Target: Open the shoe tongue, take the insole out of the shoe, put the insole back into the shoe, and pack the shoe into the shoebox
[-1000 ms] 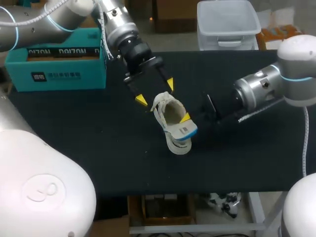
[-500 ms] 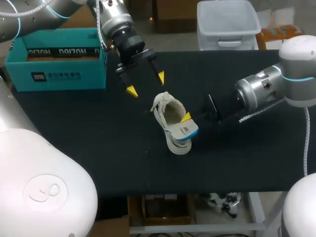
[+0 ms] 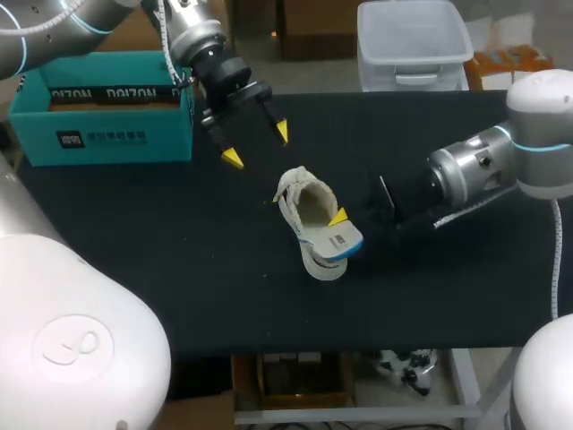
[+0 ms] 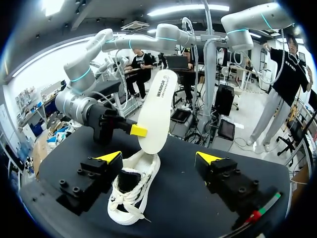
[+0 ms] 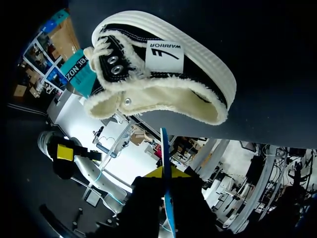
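Note:
A white low shoe (image 3: 301, 202) stands on the black table (image 3: 179, 260) near its middle, laces toward the back. My right gripper (image 3: 338, 218) is shut on the white insole (image 3: 337, 240), which has a blue underside, and holds it over the shoe's heel end. From the left wrist the insole (image 4: 156, 111) stands upright with its lower end at the shoe (image 4: 130, 193) opening. From the right wrist the insole (image 5: 165, 158) shows edge-on between the fingers, with the shoe (image 5: 163, 79) ahead. My left gripper (image 3: 258, 145) hangs open behind the shoe, holding nothing. The teal shoebox (image 3: 103, 107) sits at the back left.
The shoebox's open top faces up, and its right wall is close to my left arm's wrist. Bare black table lies in front of the shoe and to both sides.
My left gripper has drawn back from the shoe toward the back left, nearer the shoebox, still open. The right arm has held the insole almost still.

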Tool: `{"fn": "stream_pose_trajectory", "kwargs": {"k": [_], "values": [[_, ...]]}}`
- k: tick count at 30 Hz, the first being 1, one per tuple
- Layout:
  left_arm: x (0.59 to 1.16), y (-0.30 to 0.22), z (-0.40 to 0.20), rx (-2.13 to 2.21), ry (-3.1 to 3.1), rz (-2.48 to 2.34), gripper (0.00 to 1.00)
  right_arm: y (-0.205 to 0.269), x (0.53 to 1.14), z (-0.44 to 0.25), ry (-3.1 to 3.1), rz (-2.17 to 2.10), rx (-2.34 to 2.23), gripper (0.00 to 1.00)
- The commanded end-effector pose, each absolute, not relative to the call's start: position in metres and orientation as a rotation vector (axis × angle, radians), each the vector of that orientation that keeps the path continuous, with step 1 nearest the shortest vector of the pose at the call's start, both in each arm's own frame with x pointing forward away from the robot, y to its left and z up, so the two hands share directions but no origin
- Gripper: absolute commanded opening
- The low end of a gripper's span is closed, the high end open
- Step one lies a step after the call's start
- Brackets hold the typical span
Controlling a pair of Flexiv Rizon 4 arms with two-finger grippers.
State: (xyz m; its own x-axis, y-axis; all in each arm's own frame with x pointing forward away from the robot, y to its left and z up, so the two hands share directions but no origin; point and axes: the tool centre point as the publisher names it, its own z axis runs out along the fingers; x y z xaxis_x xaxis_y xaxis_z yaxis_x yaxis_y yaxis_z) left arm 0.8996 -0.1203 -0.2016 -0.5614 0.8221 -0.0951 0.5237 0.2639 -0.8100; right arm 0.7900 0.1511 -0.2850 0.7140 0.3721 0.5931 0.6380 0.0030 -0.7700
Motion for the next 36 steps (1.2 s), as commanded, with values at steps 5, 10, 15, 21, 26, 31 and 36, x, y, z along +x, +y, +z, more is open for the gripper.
{"fn": "stream_pose_trajectory", "kwargs": {"k": [5, 10, 15, 21, 26, 31, 36], "values": [[0.892, -0.116, -0.199, -1.218, -2.225, 1.259, 1.00, 0.150, 0.791, -0.284, -0.845, -0.251, -1.604, 0.00], [0.870, -0.110, -0.201, -1.195, -2.289, 1.406, 1.00, 0.147, 0.794, -0.287, -0.841, -0.276, -1.610, 0.00], [0.853, -0.105, -0.205, -1.163, -2.324, 1.540, 1.00, 0.146, 0.799, -0.286, -0.843, -0.281, -1.610, 0.00], [0.833, -0.102, -0.214, -1.149, -2.407, 1.669, 1.00, 0.145, 0.802, -0.287, -0.825, -0.299, -1.615, 0.00], [0.817, -0.106, -0.224, -0.931, -2.522, 1.768, 1.00, 0.142, 0.809, -0.291, -0.807, -0.325, -1.629, 0.00], [0.816, -0.108, -0.224, -0.784, -2.570, 1.760, 1.00, 0.142, 0.810, -0.292, -0.811, -0.332, -1.637, 0.00], [0.816, -0.108, -0.224, -0.784, -2.570, 1.760, 1.00, 0.142, 0.810, -0.292, -0.811, -0.332, -1.637, 0.00]]}}
